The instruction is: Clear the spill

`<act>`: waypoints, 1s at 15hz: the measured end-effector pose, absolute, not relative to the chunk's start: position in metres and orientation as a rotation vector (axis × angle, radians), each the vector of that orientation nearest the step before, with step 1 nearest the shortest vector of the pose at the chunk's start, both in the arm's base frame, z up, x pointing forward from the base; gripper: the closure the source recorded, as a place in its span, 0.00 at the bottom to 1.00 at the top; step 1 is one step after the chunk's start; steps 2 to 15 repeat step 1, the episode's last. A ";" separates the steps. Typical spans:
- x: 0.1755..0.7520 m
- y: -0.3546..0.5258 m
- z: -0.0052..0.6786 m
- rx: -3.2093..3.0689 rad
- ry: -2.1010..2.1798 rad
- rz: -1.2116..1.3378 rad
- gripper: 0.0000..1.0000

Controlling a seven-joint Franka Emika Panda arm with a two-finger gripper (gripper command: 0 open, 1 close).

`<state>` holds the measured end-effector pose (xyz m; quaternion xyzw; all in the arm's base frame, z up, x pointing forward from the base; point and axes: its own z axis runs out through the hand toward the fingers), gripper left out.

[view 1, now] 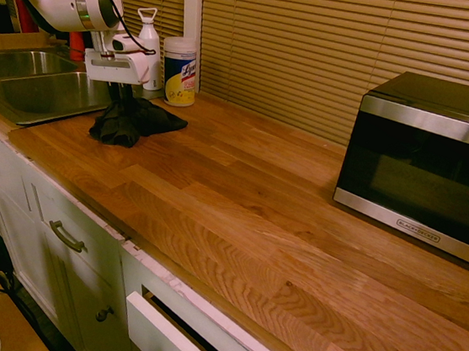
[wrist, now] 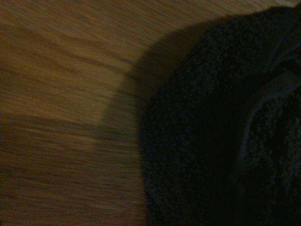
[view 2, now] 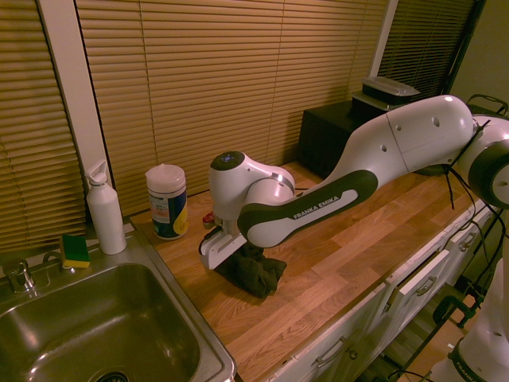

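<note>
Counts: one arm [view 2: 374, 159], one gripper [view 1: 122, 95], one rag [view 1: 132, 121], one wipes tub [view 1: 180, 69], one spray bottle [view 1: 148, 47], one sponge [view 2: 75, 251], one sink [view 1: 32, 89], one microwave [view 1: 431, 164]
Gripper: pointing straight down, fingers clamped together on the top of the rag
Rag: dark bunched cloth hanging from the gripper, its lower folds resting on the wooden counter [view 1: 255, 220]
Spill: no drops or specks can be made out in any view; the wood around the rag looks bare, and whether anything lies under the cloth cannot be told
Wrist view: rag fills one side, blurred wood grain the other
Tub: just behind the gripper, against the blinds
Bottle: beside the tub, behind the gripper
Sink: just beside the gripper, on the side away from the microwave
Sponge: on the sink's back rim, beyond the bottle
Microwave: well apart from the gripper, at the counter's far end
</note>
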<state>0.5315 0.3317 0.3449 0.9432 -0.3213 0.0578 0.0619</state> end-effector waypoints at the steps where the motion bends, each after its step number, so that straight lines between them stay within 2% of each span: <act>1: 0.532 0.338 0.345 2.853 -0.970 0.174 1.00; 15: 0.532 0.338 0.345 2.853 -0.970 0.174 1.00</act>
